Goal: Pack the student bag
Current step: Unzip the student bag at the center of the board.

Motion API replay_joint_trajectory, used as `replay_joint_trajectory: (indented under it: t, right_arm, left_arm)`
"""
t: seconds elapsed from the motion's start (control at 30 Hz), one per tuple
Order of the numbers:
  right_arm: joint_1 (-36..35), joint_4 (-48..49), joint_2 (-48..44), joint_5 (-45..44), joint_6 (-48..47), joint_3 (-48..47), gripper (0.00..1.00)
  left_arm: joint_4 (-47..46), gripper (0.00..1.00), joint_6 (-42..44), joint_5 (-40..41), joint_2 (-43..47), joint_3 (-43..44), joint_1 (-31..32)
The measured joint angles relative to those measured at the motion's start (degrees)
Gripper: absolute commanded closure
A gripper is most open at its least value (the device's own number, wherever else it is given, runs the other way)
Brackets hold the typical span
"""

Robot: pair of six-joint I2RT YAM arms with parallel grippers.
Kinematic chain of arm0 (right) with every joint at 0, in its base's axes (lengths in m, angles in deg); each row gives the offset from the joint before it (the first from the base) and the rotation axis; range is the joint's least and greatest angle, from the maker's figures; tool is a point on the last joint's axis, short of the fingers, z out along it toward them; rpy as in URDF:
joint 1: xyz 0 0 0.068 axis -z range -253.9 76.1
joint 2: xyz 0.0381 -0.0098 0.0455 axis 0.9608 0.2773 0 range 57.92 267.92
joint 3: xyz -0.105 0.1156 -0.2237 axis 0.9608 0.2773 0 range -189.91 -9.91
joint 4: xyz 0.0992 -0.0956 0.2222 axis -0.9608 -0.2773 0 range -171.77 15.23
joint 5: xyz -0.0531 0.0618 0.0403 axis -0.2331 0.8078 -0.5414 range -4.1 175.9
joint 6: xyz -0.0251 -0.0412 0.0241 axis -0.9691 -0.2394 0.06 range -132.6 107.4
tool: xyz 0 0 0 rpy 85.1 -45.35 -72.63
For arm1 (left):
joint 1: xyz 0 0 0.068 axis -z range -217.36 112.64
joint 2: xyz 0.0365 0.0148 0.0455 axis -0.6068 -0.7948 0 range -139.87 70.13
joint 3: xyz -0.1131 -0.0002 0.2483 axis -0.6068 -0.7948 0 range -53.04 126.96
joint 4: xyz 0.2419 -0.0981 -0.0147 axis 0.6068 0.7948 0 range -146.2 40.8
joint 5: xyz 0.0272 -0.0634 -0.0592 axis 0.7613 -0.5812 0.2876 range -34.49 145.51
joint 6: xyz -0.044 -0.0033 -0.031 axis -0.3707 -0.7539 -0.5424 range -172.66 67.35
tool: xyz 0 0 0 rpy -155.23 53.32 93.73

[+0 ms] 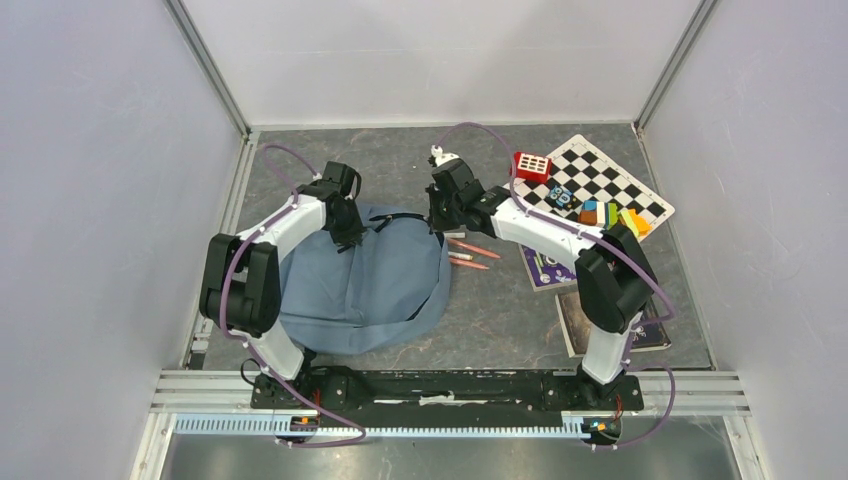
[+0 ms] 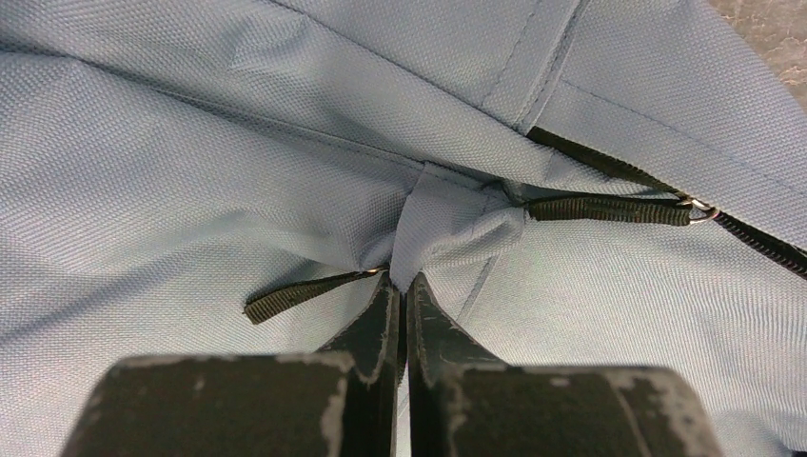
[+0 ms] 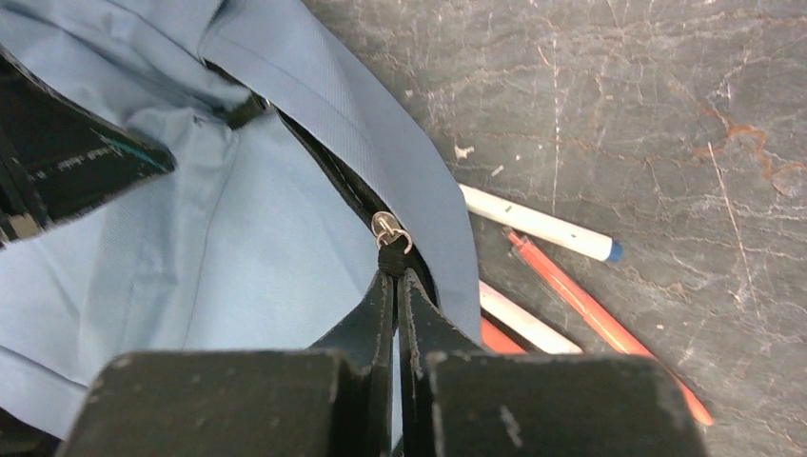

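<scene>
Since the bag (image 1: 360, 290) lies flat just ahead of the left arm's base, with its far rim under both wrists, the coming move is judged to turn on the zip line along that rim. The left gripper (image 2: 404, 286) is seen pressed together on a fold of fabric at the rim's left part, and a black strap (image 2: 609, 209) lies just beyond it. The right gripper (image 3: 395, 286) is clamped on the black tab of the zip pull (image 3: 390, 230) at the rim's right end, so the right arm is the nearer to the slider. From the slider the track runs leftward, toward the left gripper. Whether the zip is parted cannot be told. Pens (image 3: 538, 221) lie just beside the bag on the right, and a chessboard (image 1: 600, 170) is seen farther off.
</scene>
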Motion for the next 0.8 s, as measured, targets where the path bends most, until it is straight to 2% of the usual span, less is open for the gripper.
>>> replay_joint_trajectory:
  t: [0.3, 0.5, 0.8]
  right_arm:
    - [1.5, -3.8, -4.4, 4.2, -3.3, 3.6, 1.0]
    - [3.0, -5.8, -9.1, 9.9, -4.0, 7.5, 1.0]
    - [5.5, -9.2, -9.7, 21.9, -7.0, 7.8, 1.0]
  left_arm:
    - [0.4, 0.98, 0.0, 0.0, 0.0, -0.2, -0.3]
    - [0.6, 0.98, 0.0, -0.1, 0.0, -0.2, -0.4]
    - [1.9, 0.98, -0.7, -0.5, 0.2, -0.1, -0.4]
